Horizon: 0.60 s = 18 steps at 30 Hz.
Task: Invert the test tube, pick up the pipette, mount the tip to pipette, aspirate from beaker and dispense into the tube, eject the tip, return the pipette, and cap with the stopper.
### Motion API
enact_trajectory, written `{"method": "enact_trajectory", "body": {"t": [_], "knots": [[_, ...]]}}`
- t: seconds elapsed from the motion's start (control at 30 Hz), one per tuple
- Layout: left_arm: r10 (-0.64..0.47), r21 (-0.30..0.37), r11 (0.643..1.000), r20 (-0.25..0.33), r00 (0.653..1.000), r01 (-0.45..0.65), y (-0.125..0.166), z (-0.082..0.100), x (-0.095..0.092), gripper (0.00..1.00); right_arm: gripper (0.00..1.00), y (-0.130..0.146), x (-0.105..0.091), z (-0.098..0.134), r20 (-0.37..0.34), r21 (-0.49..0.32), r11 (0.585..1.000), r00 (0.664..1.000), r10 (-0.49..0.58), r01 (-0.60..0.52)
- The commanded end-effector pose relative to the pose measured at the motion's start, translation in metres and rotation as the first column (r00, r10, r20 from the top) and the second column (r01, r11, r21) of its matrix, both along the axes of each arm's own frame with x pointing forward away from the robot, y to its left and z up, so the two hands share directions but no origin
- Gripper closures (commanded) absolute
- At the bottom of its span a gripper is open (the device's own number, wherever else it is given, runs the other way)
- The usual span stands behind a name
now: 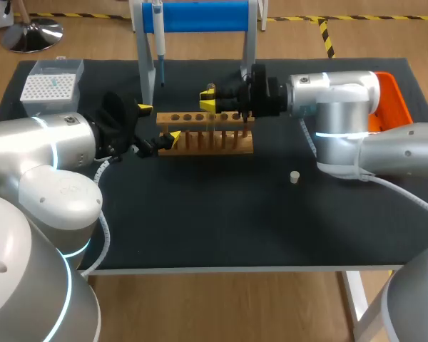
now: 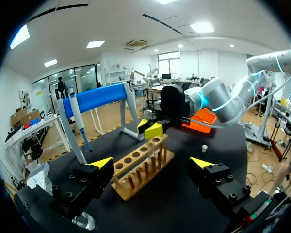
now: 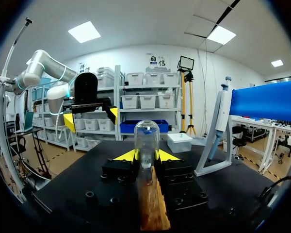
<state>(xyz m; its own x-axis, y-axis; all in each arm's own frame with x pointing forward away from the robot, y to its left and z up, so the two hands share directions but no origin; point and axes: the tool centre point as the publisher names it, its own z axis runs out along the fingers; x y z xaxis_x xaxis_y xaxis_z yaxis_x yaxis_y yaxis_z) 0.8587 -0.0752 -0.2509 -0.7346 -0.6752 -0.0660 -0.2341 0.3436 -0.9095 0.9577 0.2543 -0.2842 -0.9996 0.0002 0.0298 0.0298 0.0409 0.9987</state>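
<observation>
The right claw [image 3: 147,156] is closed on the clear glass test tube [image 3: 147,138]. The tube stands upright between its fingers, rounded end up, its lower part still in the wooden tube rack [image 1: 207,135] beneath the claw. By that rounded end the tube looks mouth-down, so I judge the inverting step barely begun: gripped, not turned.

The left claw [image 1: 158,125] is spread wide and holds nothing. The rack's near end lies just ahead of it, between the open fingers. Whether they touch the wood I cannot tell.

Everything else is to come. The blue-and-white pipette [image 1: 158,35] hangs on its blue-barred stand [image 1: 200,16] beyond the left claw. The white box of tips [image 1: 50,87] sits off to that claw's outer side. The small white stopper [image 1: 294,177] lies on the black worktop [image 1: 221,214], well apart from both claws.
</observation>
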Motion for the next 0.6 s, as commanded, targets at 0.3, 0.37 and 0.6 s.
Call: {"method": "enact_trajectory", "body": {"t": [0.3,0.37,0.6], "knots": [[-0.004,-0.004,1.000,0.001,1.000,0.004,0.001,-0.001,0.000,0.00,1.00,-0.002,-0.002,0.008,0.006,0.000,1.000,1.000,0.004,-0.004],[-0.004,-0.004,1.000,0.001,1.000,0.004,0.001,-0.001,0.000,0.00,1.00,-0.001,-0.002,0.010,0.011,-0.003,1.000,1.000,0.003,-0.003],[-0.004,-0.004,1.000,0.001,1.000,0.004,0.001,-0.001,0.000,0.00,1.00,-0.001,-0.002,0.016,0.013,-0.014,1.000,1.000,0.006,-0.006]]}}
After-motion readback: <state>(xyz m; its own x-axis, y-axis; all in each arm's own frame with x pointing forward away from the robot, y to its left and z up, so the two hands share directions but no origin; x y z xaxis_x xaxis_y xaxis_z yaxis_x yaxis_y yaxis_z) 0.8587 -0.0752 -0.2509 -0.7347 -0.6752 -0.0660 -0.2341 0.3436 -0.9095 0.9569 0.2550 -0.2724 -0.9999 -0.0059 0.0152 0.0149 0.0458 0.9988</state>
